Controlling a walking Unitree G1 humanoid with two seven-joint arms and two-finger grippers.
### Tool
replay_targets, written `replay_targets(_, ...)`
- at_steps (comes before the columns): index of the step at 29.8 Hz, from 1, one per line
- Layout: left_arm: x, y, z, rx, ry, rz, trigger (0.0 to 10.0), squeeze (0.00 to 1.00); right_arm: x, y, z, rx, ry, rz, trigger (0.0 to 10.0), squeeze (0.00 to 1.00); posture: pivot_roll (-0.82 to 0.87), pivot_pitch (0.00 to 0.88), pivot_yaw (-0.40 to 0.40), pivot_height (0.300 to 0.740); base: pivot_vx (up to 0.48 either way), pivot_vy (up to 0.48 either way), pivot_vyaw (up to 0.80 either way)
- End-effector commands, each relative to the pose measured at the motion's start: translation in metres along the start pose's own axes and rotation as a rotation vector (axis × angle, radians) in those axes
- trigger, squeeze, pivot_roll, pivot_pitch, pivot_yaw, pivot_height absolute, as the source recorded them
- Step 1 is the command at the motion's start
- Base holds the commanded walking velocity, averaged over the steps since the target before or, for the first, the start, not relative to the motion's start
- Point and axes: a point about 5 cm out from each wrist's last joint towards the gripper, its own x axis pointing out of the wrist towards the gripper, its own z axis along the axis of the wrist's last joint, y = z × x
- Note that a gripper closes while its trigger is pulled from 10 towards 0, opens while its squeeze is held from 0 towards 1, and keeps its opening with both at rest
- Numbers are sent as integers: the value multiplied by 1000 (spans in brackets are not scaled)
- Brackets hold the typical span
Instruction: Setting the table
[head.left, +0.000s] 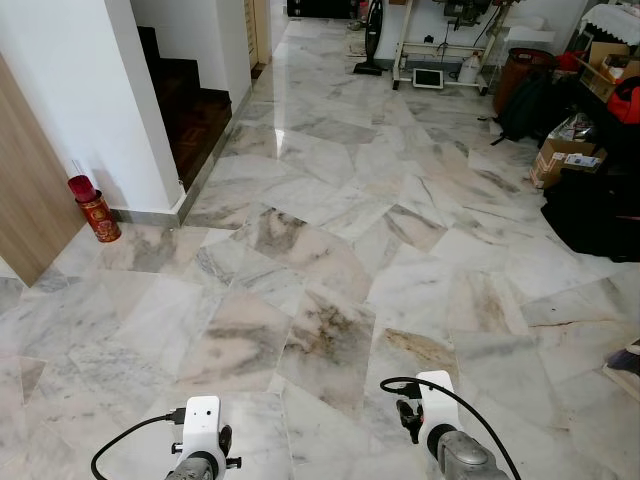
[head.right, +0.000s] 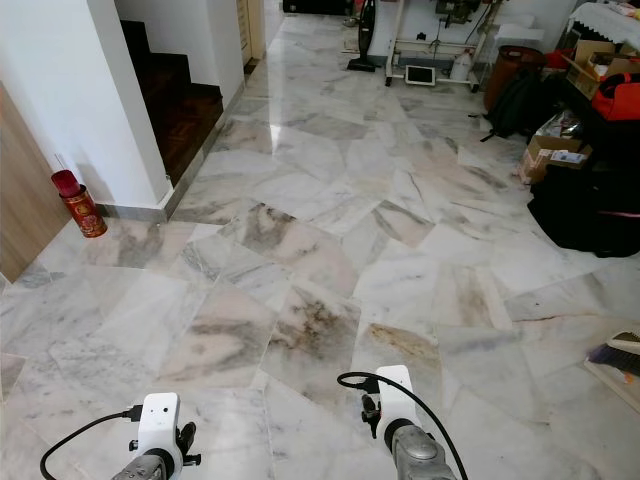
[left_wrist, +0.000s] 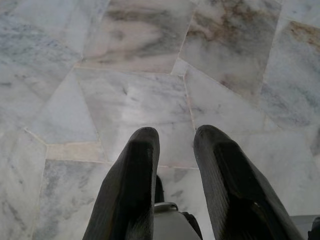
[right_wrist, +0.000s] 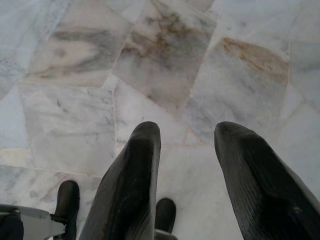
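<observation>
Both arms hang low over a grey and brown marble floor (head.left: 330, 260). My left arm (head.left: 201, 432) is at the bottom left and my right arm (head.left: 436, 412) at the bottom right, each with a white wrist camera and a black cable. The left gripper (left_wrist: 175, 137) points down at the tiles, its two black fingers a little apart with nothing between them. A wider gap separates the fingers of the right gripper (right_wrist: 187, 132), which is also empty.
A red canister (head.left: 97, 212) stands by the white wall corner at the left, next to dark wooden stairs (head.left: 190, 110). Black bags (head.left: 595, 210) and cardboard boxes (head.left: 562, 158) line the right side. A vacuum (head.left: 372, 40) and a white rack (head.left: 440, 50) stand far ahead.
</observation>
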Motion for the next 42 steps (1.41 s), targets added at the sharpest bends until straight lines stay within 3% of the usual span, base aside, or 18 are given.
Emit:
replay_targets(1, 0, 3, -3, 1, 16, 11, 10000, 0, -1, -1, -7, 29, 23, -19, 10000, 0, 40, 0, -18, 732, 0, 0, 0)
replay_targets(11, 1, 8, 1, 41, 16, 5, 10000, 0, -1, -1, -6, 64, 9, -32, 10000, 0, 24, 0, 16, 732, 0, 0, 0)
replay_targets(19, 0, 9, -1, 37, 19, 16, 10000, 0, -2, -2, -9, 51, 16, -19, 10000, 0, 34, 0, -3, 732, 0, 0, 0)
replay_targets(28, -5, 10, -14, -9, 41, 47, 10000, 0, -1, -2, -5, 3, 28, -1, 10000, 0, 67, 0, -43, 732, 0, 0, -775)
replay_targets(42, -5, 16, -12, 29, 31, 65, 10000, 0, 0, 3, -5, -3, 33, 14, 10000, 0, 84, 0, -44, 732, 0, -61, -800)
